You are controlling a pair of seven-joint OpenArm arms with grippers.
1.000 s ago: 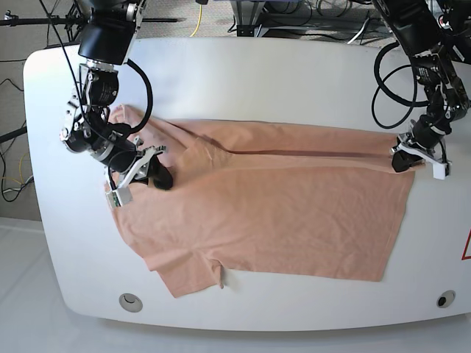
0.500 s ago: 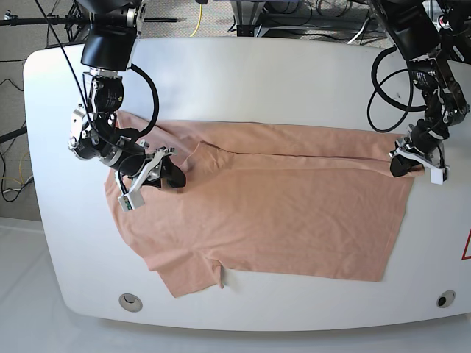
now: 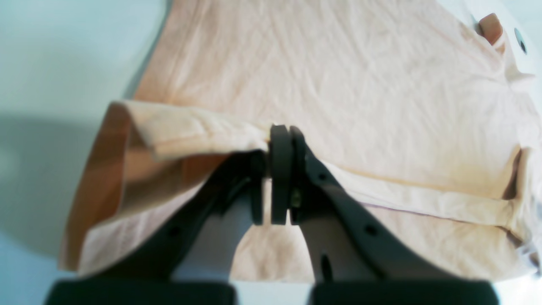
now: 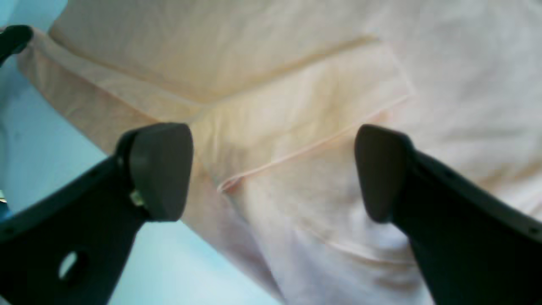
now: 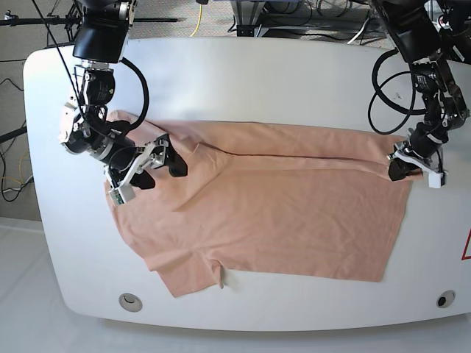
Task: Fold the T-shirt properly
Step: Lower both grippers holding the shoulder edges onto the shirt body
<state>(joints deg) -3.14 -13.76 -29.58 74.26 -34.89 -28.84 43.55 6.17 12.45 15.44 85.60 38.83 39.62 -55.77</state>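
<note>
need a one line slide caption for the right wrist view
Right gripper open, fingers spread above a folded sleeve hem of the peach T-shirt.

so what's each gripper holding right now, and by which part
The left gripper is shut on the T-shirt, pinching its folded edge at a corner. The right gripper is open, holding nothing.

Blurred wrist views, cropped edges

Both wrist views are soft. The T-shirt [image 4: 296, 106] runs beyond the right wrist view's edges, and the tabletop [image 5: 243, 73] is cut at the base view's right edge.
</note>
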